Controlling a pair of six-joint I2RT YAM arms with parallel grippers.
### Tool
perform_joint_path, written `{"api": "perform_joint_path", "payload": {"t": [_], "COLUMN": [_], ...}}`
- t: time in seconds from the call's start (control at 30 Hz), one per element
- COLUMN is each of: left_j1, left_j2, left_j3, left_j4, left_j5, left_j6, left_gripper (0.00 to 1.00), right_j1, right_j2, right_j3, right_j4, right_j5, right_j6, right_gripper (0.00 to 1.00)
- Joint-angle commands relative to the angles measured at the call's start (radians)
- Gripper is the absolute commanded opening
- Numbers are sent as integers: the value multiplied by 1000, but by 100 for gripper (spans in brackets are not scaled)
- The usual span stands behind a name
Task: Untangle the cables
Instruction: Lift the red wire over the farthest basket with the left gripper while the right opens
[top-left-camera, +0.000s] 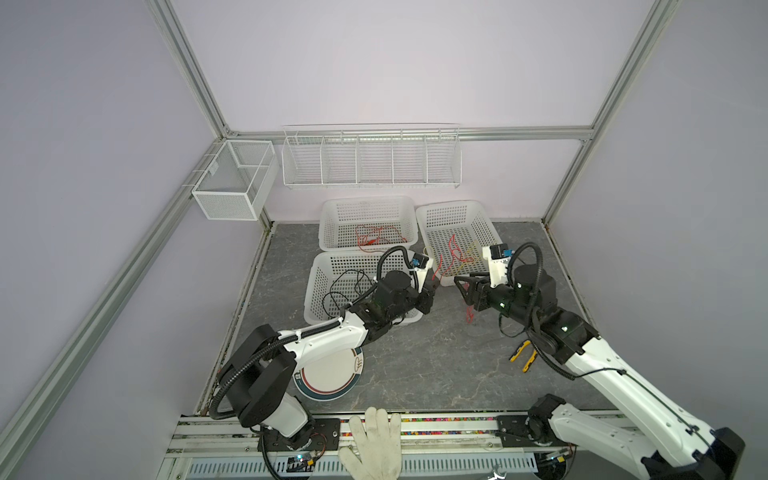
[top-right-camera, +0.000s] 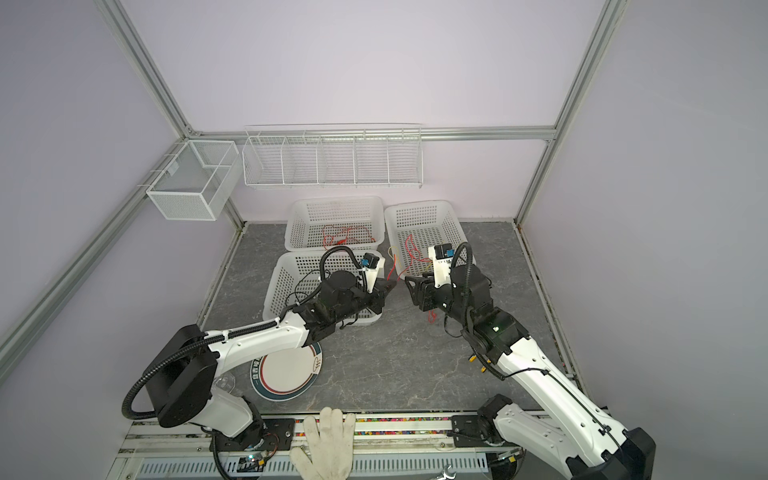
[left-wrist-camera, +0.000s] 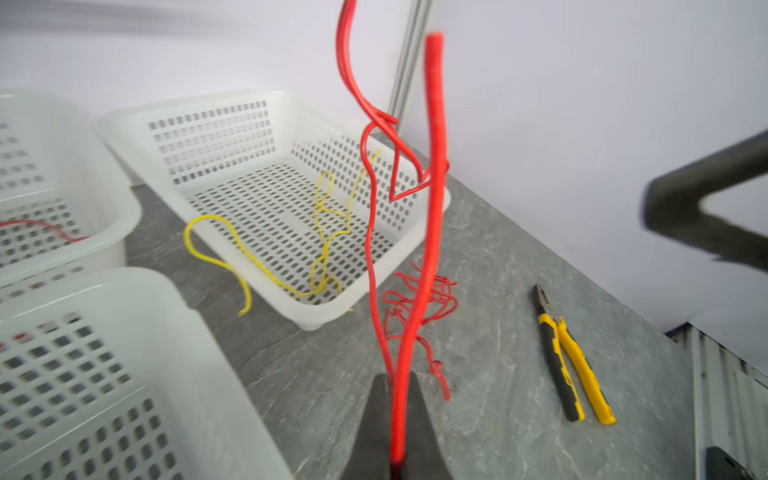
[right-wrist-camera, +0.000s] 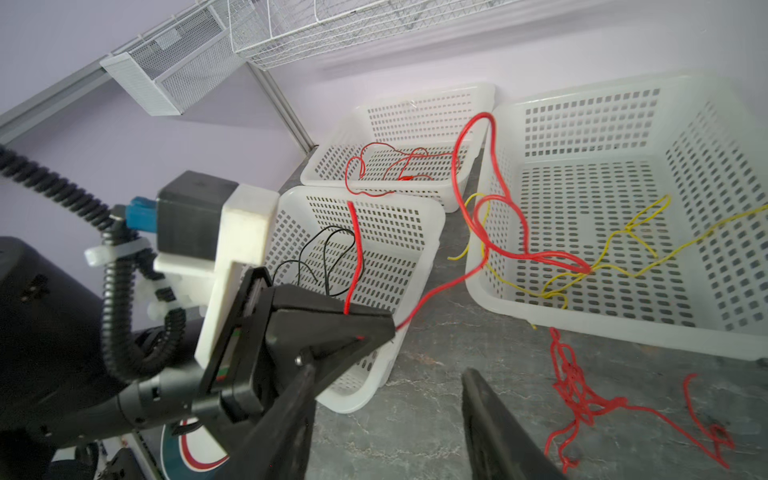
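My left gripper (left-wrist-camera: 397, 399) is shut on a red cable (left-wrist-camera: 432, 208), which rises from its jaws and loops away toward the right white basket (top-left-camera: 453, 205). In the right wrist view the same left gripper (right-wrist-camera: 374, 328) pinches that red cable (right-wrist-camera: 440, 291). A yellow cable (right-wrist-camera: 623, 241) lies in the right basket and is crossed by the red loops. A red tangle (right-wrist-camera: 573, 395) lies on the table beside that basket. My right gripper (right-wrist-camera: 386, 415) stands open and empty, just right of the left gripper (top-left-camera: 434, 286) in a top view. A black cable (top-left-camera: 345, 286) sits in the near left basket.
The far basket (top-left-camera: 365, 200) holds another red cable (right-wrist-camera: 386, 166). Yellow-handled pliers (left-wrist-camera: 569, 361) lie on the table to the right. A plate (top-left-camera: 332, 378) sits under the left arm. A white glove (top-left-camera: 374, 444) rests on the front rail. A wire shelf (top-left-camera: 370, 158) hangs on the back wall.
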Motion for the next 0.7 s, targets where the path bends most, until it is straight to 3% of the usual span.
{"api": "perform_joint_path", "payload": {"t": [0.0,0.33,0.43,0.67], "left_j1": [42,169,180,257], "left_j2": [-53,-136,-181,-302], "left_j3": [6,-13,-38,-106], "left_j4": [-34,-222,-263,-332], "left_j5": [-58,-166,-244,-249], "left_j6": [-51,-89,-84,-88], "left_gripper": [0,0,0,0], "right_j1": [-1,-1,0,-1], "right_j2": [-56,-92,-72,-25], "right_j3": [-42,-100,-105,-104], "right_j4": [-22,-14,-14,-5], "right_j5": [92,111,102,77], "right_j6": [-34,-43,-40,-40], "right_gripper": [67,73,73,73]}}
